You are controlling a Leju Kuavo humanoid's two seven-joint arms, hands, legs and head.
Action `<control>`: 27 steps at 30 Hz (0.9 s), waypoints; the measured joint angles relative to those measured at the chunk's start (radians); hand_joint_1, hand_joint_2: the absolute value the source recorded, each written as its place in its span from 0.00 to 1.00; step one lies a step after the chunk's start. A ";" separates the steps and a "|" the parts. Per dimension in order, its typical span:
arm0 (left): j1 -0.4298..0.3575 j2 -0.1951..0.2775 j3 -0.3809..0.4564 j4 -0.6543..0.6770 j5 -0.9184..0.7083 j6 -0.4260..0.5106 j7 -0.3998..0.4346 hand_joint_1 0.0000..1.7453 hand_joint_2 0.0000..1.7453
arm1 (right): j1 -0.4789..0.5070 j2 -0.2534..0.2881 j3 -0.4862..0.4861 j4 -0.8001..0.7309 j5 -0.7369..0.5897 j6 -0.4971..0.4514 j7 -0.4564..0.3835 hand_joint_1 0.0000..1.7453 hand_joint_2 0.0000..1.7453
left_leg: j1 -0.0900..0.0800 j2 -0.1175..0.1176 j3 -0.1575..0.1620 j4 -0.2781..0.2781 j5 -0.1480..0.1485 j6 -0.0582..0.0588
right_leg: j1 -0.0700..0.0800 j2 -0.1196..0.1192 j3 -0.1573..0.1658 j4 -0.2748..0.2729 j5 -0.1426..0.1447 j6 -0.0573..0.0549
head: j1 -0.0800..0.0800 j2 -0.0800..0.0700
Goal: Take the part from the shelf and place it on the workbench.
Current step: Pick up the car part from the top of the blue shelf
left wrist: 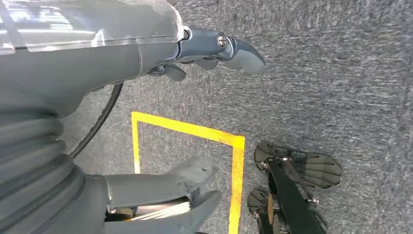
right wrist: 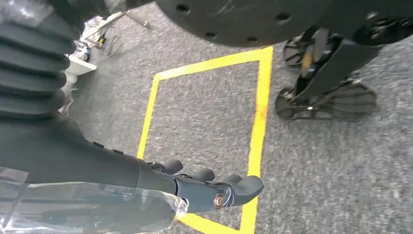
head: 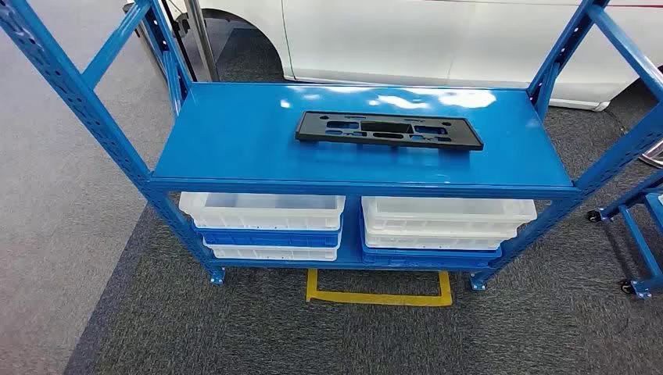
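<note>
A flat black plastic part (head: 388,130) with several cut-outs lies on the blue shelf top (head: 234,133), towards the middle and far side. My left hand (left wrist: 160,117) hangs over grey carpet, fingers (left wrist: 234,48) straight and apart from the thumb (left wrist: 165,183), holding nothing. My right hand (right wrist: 209,190) also hangs above the carpet, its fingers (right wrist: 238,187) stretched out, with nothing in it.
The blue rack has slanted uprights (head: 70,86) at both sides. White and blue bins (head: 262,226) are stacked on its lower level. A yellow floor rectangle (head: 379,293) lies in front. A white car (head: 438,39) stands behind, a blue wheeled frame (head: 637,242) at right.
</note>
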 joint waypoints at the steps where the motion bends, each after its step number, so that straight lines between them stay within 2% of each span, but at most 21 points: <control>1: -0.003 -0.001 0.010 0.004 -0.009 -0.001 0.003 0.00 0.00 | -0.004 0.002 -0.006 0.003 0.004 0.001 -0.005 0.00 0.00 | 0.000 0.000 0.000 0.000 0.000 0.000 | 0.000 0.000 0.000 0.000 0.000 0.000 | 0.000 0.000; 7: -0.041 -0.010 0.125 0.044 -0.117 -0.010 0.034 0.00 0.00 | -0.051 0.015 -0.084 0.031 0.041 0.001 -0.068 0.00 0.00 | 0.000 0.000 0.000 0.000 0.000 0.000 | 0.000 0.000 0.000 0.000 0.000 0.000 | 0.000 0.000; 12: -0.060 -0.015 0.185 0.071 -0.205 -0.020 0.051 0.00 0.00 | -0.115 -0.028 -0.148 0.054 0.066 -0.027 -0.149 0.00 0.00 | 0.000 0.000 0.001 0.000 0.000 0.000 | -0.001 0.000 0.001 0.000 0.000 0.000 | 0.000 0.000; 20: -0.067 -0.089 0.214 0.090 -0.289 0.000 0.054 0.00 0.00 | -0.225 -0.097 -0.217 0.072 0.073 -0.066 -0.343 0.00 0.00 | -0.002 0.000 0.003 0.001 0.000 0.001 | -0.004 0.000 0.001 0.000 0.001 0.001 | 0.000 0.000; 27: -0.067 -0.110 0.226 0.098 -0.303 0.004 0.054 0.00 0.00 | -0.248 -0.107 -0.230 0.083 0.074 -0.076 -0.400 0.00 0.00 | -0.002 -0.001 0.003 0.001 0.000 0.001 | -0.002 -0.001 0.000 0.000 0.001 0.001 | 0.000 0.000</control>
